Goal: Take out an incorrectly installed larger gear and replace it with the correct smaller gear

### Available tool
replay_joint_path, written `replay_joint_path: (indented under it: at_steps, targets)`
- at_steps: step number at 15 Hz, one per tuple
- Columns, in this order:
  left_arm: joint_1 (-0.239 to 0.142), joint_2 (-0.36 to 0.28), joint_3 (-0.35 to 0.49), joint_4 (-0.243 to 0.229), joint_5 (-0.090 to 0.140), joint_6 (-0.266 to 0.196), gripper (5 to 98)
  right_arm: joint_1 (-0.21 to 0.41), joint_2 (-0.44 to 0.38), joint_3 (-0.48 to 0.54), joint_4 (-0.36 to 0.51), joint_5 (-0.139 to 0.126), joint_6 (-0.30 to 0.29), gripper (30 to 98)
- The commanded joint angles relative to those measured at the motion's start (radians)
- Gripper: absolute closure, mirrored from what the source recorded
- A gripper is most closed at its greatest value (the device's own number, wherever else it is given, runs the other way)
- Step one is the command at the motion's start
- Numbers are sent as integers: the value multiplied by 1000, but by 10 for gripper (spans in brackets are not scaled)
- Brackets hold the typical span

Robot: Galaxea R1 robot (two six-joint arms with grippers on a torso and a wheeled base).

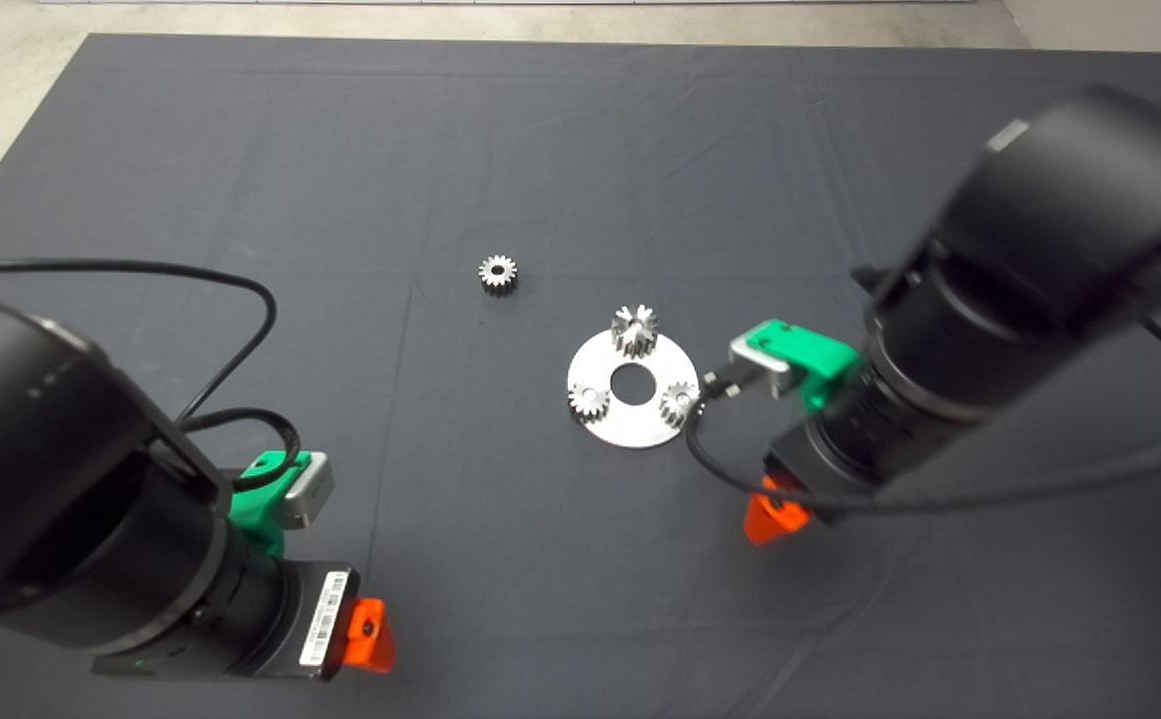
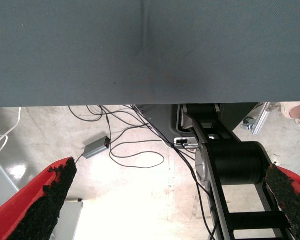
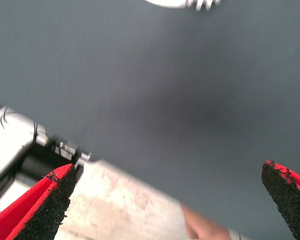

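- Mat: dark cloth covers the table; pale floor is seen beyond its far edge.
- Plate: round silver disc w/ centre hole, laid flat on the mat, right of centre.
- Larger gear: seated upright on the plate's far rim; tallest gear in view, dark flanks, shiny end face.
- Two short silver gears are seated on the plate's near-left and near-right rim, approx. equally spaced w/ the larger gear.
- Smaller gear: lies loose on the mat, well apart from the plate, to its far left; not touched by either gripper.
- Right gripper: held over the mat just right of the plate, near its near-right gear; fingers spread wide, nothing between them. Plate edge and gear teeth are glimpsed in the right wrist view.
- Left gripper: held low at the mat's near-left area, well apart from all gears; fingers spread wide, nothing gripped. Mat edge, floor w/ cables and robot base are seen in its wrist view.
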Motion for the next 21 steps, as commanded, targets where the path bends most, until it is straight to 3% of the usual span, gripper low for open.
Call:
replay_joint_path:
  at_steps: [1,5,8,15,21]
  targets:
    - [-14,4,17,-13,12,-14,58,-63,123,-284,-190,-123,-224,308]
    - [-14,4,17,-14,14,-15,58,-110,229,-467,-269,-123,-351,308]
    - [-14,4,17,-14,14,-15,58,-129,287,-585,-318,-123,-406,308]
    - [-13,4,18,-13,14,-15,58,-139,292,-680,-401,-123,-413,308]
    - [-13,4,18,-14,14,-15,58,-139,294,-739,-414,-123,-413,308]
